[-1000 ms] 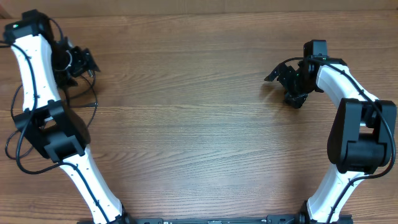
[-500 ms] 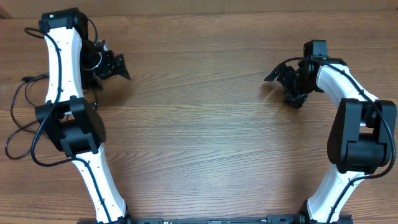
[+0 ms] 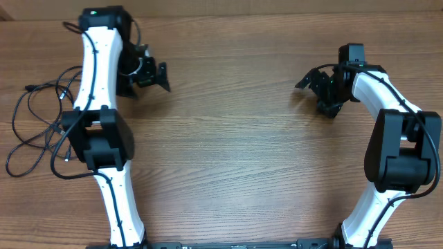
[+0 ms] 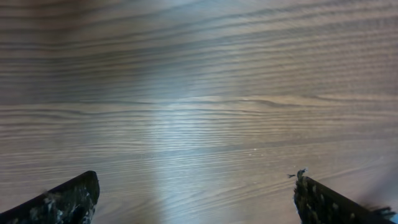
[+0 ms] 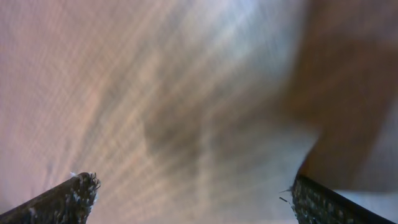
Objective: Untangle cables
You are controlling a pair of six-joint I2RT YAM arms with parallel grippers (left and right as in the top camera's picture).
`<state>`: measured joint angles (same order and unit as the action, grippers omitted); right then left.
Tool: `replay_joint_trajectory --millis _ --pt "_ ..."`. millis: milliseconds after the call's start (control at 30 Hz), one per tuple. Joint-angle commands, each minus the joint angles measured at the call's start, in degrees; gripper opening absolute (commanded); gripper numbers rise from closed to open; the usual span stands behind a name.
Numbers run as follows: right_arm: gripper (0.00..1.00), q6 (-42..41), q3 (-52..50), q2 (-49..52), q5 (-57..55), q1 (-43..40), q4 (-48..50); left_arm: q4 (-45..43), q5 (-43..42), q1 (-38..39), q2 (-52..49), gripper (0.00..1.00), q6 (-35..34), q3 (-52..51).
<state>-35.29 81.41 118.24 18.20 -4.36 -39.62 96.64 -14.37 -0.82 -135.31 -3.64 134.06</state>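
Left pincer [image 3: 163, 77], wide and empty, swings clear of the cables [image 3: 31, 128], which are still tangled at 9 o'clock; right pincer [image 3: 311, 99] hangs wide.

Thin black cables [image 3: 31, 87], brown wood-grain table [image 3: 235, 159], white arms [image 3: 97, 69] with black joints

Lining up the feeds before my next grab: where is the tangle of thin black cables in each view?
Overhead: thin black cables lie loose at the table's far left edge.
Left wrist: not in it.
Right wrist: not in it.
Shared landmark: brown wood-grain table.
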Motion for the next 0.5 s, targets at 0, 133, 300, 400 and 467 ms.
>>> replay_joint_trajectory --millis 0,133,300,400,467 --pt "1.0 2.3 -0.7 1.5 -3.1 -0.3 3.6 0.2 0.0 3.1 -0.4 1.0 0.3 -0.2" --pt "1.0 25.4 -0.7 1.5 -2.8 1.2 3.2 0.1 2.3 5.9 -0.4 1.0 0.3 -0.2" --pt "1.0 36.0 -0.8 1.5 -15.7 4.3 -2.6 -1.2 5.3 8.4 -0.4 1.0 0.2 -0.2" --pt "1.0 31.2 -0.8 1.5 -24.7 5.9 -4.8 -1.2 7.3 9.0 -0.4 1.0 -1.8 -0.2" --pt "1.0 29.5 -0.8 1.5 -26.5 6.8 -5.6 -1.3 9.0 9.2 -0.4 1.0 -3.4 -0.2"
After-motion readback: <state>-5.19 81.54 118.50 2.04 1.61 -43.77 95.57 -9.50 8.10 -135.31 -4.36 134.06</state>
